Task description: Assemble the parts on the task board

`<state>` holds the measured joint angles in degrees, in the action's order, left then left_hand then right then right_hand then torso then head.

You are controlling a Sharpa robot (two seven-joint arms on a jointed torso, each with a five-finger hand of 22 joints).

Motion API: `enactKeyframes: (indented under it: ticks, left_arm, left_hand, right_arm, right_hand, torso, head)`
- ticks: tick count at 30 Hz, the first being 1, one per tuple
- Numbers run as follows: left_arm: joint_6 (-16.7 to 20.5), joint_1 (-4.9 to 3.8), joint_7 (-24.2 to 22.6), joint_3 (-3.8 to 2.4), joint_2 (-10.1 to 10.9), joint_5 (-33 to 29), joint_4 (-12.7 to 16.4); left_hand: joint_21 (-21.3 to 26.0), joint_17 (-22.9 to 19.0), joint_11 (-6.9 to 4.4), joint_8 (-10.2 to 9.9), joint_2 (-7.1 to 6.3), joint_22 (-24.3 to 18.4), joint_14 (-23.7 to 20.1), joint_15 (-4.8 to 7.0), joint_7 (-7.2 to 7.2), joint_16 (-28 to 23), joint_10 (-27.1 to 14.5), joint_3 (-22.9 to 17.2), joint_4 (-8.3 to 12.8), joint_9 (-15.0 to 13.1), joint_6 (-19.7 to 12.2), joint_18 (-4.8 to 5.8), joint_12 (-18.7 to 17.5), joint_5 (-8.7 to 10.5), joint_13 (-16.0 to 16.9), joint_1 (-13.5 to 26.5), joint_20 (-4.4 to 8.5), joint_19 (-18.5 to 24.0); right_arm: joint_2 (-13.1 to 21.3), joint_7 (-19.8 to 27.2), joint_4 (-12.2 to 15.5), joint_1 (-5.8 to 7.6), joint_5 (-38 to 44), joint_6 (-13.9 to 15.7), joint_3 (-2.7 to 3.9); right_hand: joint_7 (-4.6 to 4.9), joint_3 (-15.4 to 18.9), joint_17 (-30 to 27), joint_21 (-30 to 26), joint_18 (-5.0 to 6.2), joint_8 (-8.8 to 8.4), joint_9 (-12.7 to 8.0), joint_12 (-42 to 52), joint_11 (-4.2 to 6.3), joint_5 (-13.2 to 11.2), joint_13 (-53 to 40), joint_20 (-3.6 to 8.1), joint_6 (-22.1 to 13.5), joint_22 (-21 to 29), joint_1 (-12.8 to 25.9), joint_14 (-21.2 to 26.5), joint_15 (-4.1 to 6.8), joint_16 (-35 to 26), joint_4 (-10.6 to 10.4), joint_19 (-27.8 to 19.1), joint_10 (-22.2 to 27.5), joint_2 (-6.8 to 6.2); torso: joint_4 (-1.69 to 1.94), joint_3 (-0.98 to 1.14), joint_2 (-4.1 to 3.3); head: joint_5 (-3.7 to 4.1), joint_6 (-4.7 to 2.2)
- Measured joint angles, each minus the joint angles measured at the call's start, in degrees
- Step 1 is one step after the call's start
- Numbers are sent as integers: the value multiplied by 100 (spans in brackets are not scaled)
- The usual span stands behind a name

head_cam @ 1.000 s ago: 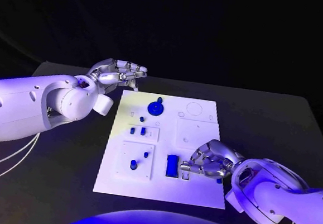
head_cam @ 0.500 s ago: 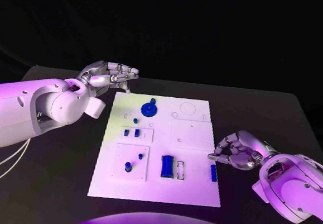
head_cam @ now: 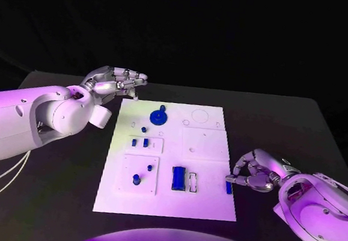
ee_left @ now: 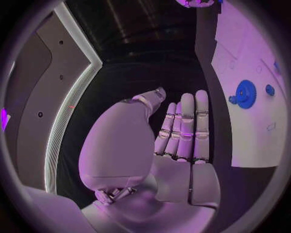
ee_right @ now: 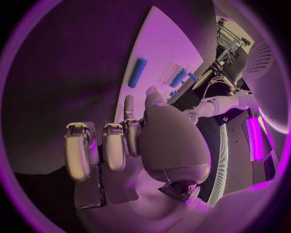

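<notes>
Your right hand (head_cam: pixel 255 171) has fingers curled, holding nothing; a blue bar (head_cam: pixel 228 187) lies just below them on the board (head_cam: pixel 197 206) edge. Left hand (head_cam: pixel 116 81), fingers loosely curled and empty, hovers off the board's far corner, beside the blue gear (head_cam: pixel 159 116).

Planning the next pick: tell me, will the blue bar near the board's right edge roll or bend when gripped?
The blue bar looks straight and solid, so probably stiff. It lies flat on the task board, likelier to slide than roll. Small, so probably light; the right hand could nudge it off the nearby edge.
</notes>
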<state>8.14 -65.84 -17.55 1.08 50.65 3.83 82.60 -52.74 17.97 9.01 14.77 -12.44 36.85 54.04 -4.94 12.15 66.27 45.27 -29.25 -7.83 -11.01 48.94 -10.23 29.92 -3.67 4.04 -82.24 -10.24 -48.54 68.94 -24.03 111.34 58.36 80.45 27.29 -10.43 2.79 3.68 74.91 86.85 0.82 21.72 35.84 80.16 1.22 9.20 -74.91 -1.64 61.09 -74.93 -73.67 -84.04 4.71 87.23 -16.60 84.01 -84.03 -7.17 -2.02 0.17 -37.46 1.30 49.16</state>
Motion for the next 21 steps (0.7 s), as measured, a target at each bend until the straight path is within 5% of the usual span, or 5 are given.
enactKeyframes:
  ticks: [21]
  left_arm:
    - [-1,2,-4,1,16,0,0]
  left_hand:
    - [0,0,0,0,0,1,0,0,0,0,0,0,0,0,0,0,0,0,0,0,0,0]
  right_arm:
    - [-172,-216,-122,-183,277,-251,-12]
  right_hand:
    - [2,0,-1,0,0,2,33,0,0,0,1,0,38,2,23,0,0,0,0,0,0,-23]
  torso:
    - [4,7,-5]
  head:
    - [-15,55]
